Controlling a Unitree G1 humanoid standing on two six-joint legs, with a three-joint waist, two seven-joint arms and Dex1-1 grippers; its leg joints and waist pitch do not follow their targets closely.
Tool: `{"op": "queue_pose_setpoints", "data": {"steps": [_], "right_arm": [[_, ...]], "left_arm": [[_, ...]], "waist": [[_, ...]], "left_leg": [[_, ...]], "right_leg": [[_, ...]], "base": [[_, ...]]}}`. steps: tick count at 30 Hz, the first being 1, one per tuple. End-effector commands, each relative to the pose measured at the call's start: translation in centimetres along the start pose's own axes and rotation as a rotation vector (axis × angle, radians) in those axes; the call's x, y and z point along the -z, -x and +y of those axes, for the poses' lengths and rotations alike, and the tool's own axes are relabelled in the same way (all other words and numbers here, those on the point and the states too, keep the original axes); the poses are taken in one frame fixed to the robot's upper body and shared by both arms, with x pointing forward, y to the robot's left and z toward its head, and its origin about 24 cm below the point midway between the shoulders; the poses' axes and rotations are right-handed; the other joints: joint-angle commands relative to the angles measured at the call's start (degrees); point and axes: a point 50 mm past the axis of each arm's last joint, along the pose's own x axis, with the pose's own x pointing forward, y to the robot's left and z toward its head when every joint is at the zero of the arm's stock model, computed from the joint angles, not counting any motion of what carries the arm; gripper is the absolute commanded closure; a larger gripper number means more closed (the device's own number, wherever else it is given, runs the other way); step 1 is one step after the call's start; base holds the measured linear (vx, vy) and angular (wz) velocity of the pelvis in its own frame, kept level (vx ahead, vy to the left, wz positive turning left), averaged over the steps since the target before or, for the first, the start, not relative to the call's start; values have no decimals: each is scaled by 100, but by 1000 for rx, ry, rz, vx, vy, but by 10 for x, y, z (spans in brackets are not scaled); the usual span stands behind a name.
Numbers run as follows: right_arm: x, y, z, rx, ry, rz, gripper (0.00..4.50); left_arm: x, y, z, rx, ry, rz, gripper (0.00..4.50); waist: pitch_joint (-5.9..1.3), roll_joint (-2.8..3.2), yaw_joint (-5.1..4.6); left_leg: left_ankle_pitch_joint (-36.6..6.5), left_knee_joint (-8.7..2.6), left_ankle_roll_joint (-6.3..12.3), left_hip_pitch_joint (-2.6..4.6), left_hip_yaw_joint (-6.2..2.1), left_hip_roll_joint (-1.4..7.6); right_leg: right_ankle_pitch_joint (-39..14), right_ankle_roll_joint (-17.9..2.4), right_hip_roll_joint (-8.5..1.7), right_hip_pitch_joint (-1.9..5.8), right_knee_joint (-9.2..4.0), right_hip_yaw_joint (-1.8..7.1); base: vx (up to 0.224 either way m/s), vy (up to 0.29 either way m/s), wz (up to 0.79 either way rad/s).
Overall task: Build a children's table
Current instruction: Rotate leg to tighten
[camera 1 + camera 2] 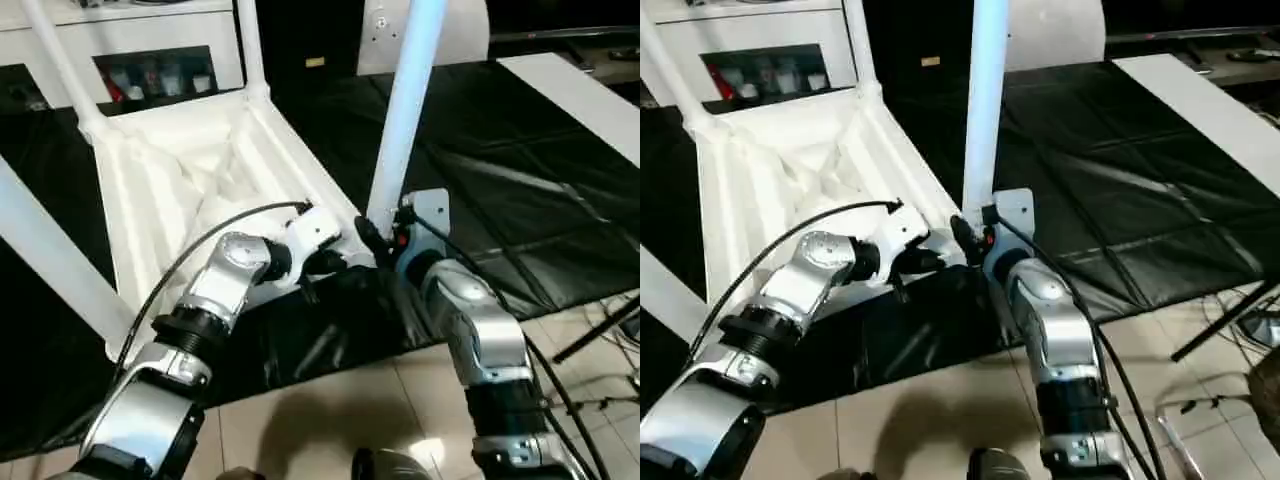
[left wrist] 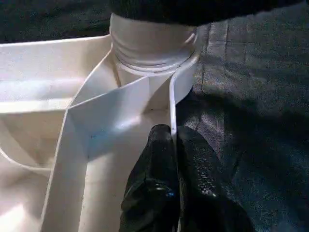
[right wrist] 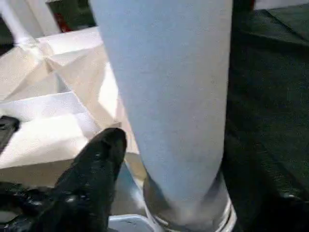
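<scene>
right claw (image 1: pixel 385 240) at leg (image 1: pixel 405 100) base, grip not closed | long axis rises straight above it, over corner socket (image 2: pixel 152 53) | left claw (image 2: pixel 175 145) pinches table rim (image 2: pixel 173 96) just beside

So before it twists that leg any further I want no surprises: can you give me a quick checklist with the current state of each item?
1. Left gripper clamps the tabletop rim: ok.
2. Leg stands upright in the near corner socket: ok.
3. Right gripper at the leg's base: ok; grip closed: no.
4. Leg fully seated: cannot tell.
5. Other legs stand in their sockets: ok.
</scene>
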Motion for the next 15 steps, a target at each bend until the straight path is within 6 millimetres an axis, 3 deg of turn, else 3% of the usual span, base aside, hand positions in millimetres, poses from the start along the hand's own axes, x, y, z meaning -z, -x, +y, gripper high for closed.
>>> {"op": "queue_pose_setpoints", "data": {"steps": [1,2,4,6,10,15], "right_arm": [[20,-3,36,-235,-44,76,94],[18,6,23,-238,-20,58,94],[16,14,12,-255,7,37,69],[15,17,8,-263,17,29,59],[7,39,-19,-342,126,14,18],[2,49,-30,-408,182,17,4]], "left_arm": [[-9,-5,-7,34,-38,-59,450],[-4,1,-5,53,-55,-53,450],[0,6,-4,84,-77,-53,450],[1,8,-4,98,-87,-55,450],[10,21,-8,242,-162,-47,450],[14,27,-9,320,-185,-47,450]], "waist": [[-357,-53,32],[-371,-44,52],[-368,-61,82],[-380,-48,97],[-401,-27,168],[-442,-18,220]], "left_leg": [[-746,-426,624,-132,-54,352],[-647,-415,665,-123,-43,360],[-588,-398,745,-116,-14,349],[-504,-388,784,-143,-14,344],[-387,-384,827,-133,-12,368],[-156,-360,861,-121,-8,414]], "right_leg": [[-2067,-995,-434,360,-452,384],[-1909,-1030,-436,356,-437,390],[-1772,-1073,-424,350,-431,396],[-1754,-1072,-423,375,-415,384],[-1741,-1040,-405,379,-411,367],[-1270,-1239,-403,353,-332,370]], "base": [[0,0,0],[0,0,0],[0,0,0],[0,0,0],[0,0,0],[0,0,0]]}}
